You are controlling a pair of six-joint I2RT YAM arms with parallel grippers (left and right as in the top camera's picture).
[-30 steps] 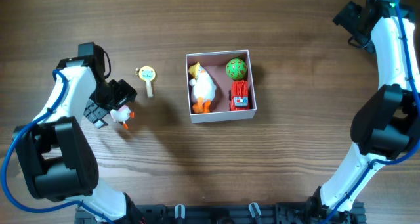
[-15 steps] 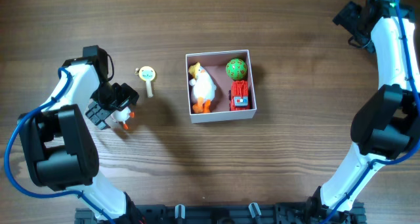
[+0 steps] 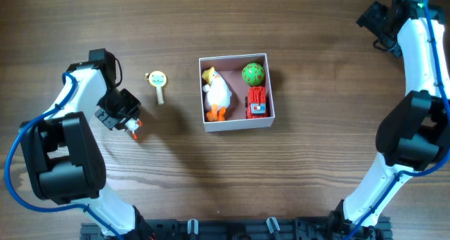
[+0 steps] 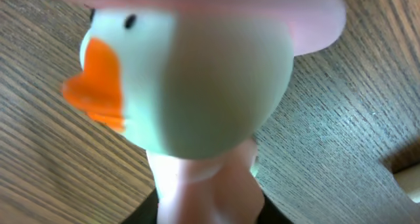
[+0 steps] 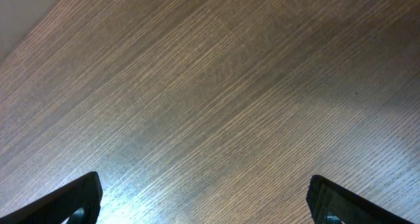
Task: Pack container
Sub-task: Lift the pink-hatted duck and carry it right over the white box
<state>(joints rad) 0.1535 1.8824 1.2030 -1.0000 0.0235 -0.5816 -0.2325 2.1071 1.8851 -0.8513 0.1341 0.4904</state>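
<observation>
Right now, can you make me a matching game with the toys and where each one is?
Toys:
1. green ball
2. red truck
3. small duck with the orange beak
4. round toy on a stick

Places, as seen in the overhead view:
A. on the table, left of the container
B. in the left claw
C. in the container, top right corner
D. in the container, bottom right corner

Pairs: 1-C, 2-D, 3-B, 4-A
</observation>
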